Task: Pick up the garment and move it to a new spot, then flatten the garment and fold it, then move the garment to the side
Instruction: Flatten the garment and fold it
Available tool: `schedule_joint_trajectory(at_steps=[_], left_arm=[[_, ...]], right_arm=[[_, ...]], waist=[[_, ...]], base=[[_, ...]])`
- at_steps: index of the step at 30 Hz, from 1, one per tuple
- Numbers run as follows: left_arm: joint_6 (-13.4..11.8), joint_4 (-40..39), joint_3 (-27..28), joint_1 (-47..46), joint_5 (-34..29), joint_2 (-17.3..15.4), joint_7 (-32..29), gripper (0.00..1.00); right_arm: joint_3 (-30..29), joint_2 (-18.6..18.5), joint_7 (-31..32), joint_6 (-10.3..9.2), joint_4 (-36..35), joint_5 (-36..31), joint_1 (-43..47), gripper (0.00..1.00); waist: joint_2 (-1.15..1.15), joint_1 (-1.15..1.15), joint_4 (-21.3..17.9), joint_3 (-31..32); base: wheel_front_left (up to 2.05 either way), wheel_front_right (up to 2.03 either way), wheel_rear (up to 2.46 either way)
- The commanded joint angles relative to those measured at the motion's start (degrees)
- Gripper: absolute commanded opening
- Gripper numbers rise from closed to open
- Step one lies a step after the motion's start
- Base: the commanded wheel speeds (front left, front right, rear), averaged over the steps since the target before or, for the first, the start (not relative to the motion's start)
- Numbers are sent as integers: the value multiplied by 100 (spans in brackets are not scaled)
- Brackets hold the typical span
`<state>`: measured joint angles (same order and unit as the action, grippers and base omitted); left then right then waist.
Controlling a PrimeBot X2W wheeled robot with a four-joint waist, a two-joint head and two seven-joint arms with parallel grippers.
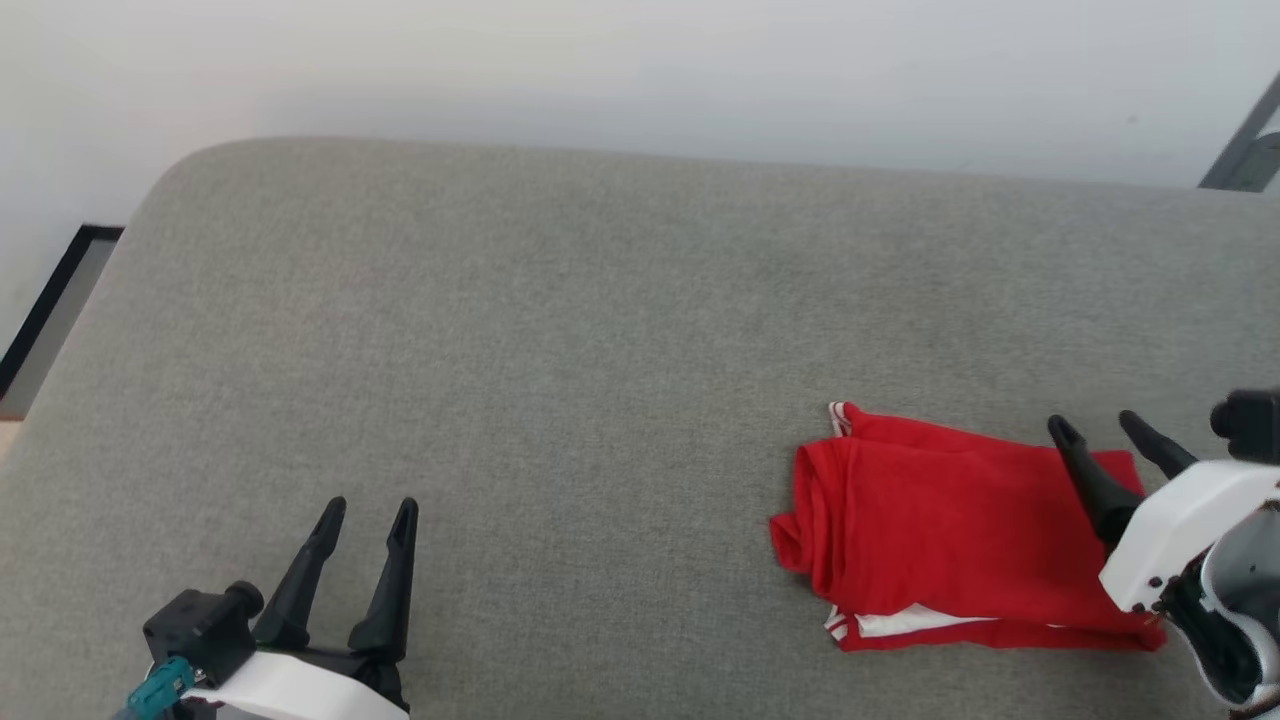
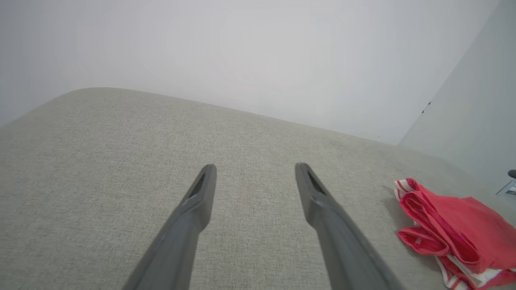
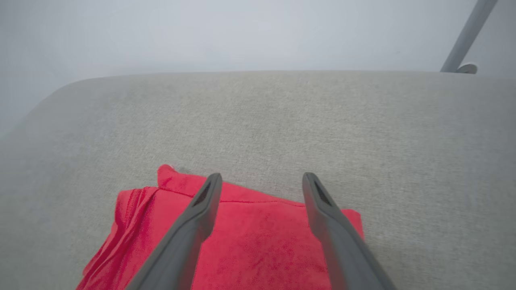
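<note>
A grey woven-fabric-covered desk (image 1: 500,330) with a rounded far-left corner spreads wide. Behind it stands a plain white wall (image 1: 640,70), softly and evenly lit. A slanted grey metal pole (image 1: 1240,150) leans at the far right; a black-edged strip (image 1: 50,300) runs low at the left.

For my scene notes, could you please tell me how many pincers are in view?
2. The left pincer stands open at the lower left above the bare grey surface; the right pincer stands open at the right edge, over the folded red garment.
</note>
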<state>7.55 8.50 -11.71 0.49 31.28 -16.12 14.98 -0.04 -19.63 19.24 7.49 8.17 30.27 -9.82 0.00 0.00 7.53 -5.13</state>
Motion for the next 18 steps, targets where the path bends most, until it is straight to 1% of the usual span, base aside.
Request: schedule_joint_trajectory(at_steps=[1, 3, 5, 7, 10, 14, 18], left_arm=[[-14, 8, 19, 71, 19, 5, 28, 100], [-14, 53, 40, 146, 22, 15, 28, 100], [-14, 85, 49, 172, 6, 25, 28, 100], [-14, 124, 70, 242, -25, 29, 28, 100], [-14, 141, 162, 361, -76, 23, 28, 100], [-14, 56, 241, 540, -201, 41, 28, 100], [-14, -61, 344, 768, -262, 47, 28, 100]], right_arm=[[7, 18, -112, 0, 39, -30, 23, 100], [51, 4, -726, 0, 354, -133, 51, 100], [20, -32, -1474, 0, 645, -337, 54, 100], [20, -1, -2109, 0, 977, -526, 130, 100], [5, 99, -2821, 0, 1383, -668, 172, 100], [-86, 201, -3264, 0, 1643, -840, 363, 100], [-273, 317, -3400, 0, 1414, -1003, 692, 100]], waist=[[0, 0, -68, 82], [0, 0, -117, 174], [0, 0, -143, 256], [0, 0, -161, 350], [0, 0, -176, 472], [0, 0, -140, 592], [0, 0, -79, 688]], base=[[0, 0, 0], [0, 0, 0], [0, 0, 0], [0, 0, 0], [0, 0, 0], [0, 0, 0], [0, 0, 0]])
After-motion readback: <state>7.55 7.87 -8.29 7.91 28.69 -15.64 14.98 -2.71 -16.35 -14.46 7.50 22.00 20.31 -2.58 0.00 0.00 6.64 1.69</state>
